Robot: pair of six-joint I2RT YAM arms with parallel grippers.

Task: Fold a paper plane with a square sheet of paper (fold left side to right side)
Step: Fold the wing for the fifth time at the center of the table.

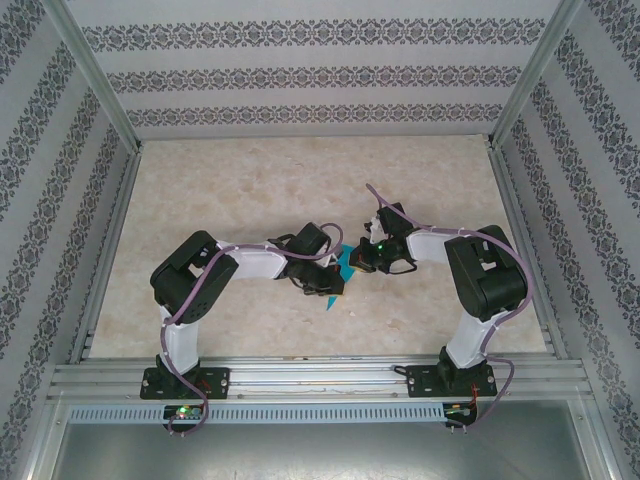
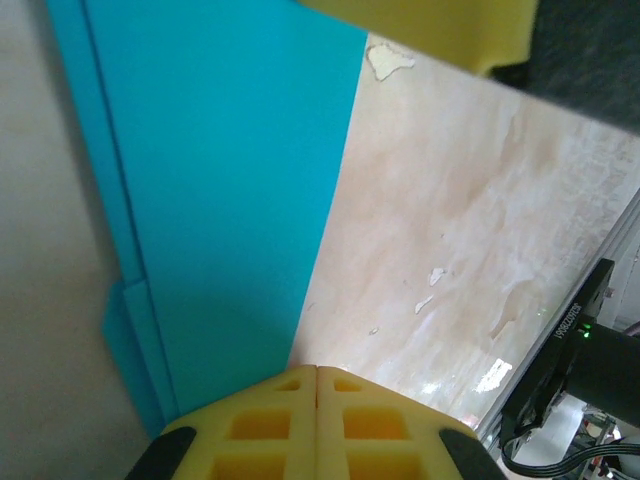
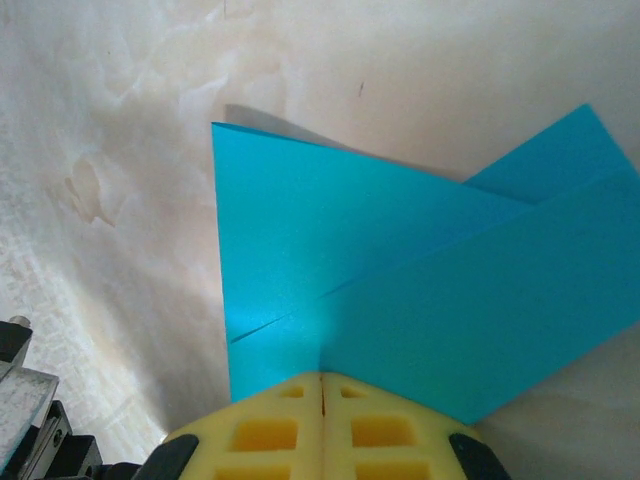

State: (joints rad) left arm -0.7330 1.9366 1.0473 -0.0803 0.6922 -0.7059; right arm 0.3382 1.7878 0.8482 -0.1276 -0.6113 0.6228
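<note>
Left pincer (image 2: 317,374) and right pincer (image 3: 322,380), each closed, are set at the paper (image 3: 400,280) mid-desk.
Layers may be dragged askew if one tip is slid.

One folded teal paper (image 3: 400,290), two pincers (image 2: 317,372) (image 3: 322,378), two arms (image 1: 195,285) (image 1: 485,275).

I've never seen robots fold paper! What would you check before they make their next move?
1. Left jaws closed: ok, the fingertips meet at the edge of the paper.
2. Right jaws closed: ok, the fingertips meet over the paper.
3. Paper really pinched by either jaws: cannot tell.
4. Paper already folded: ok, overlapping layers and crease lines show.
5. Arms apart: ok, from above a strip of paper shows between the two wrists.
</note>
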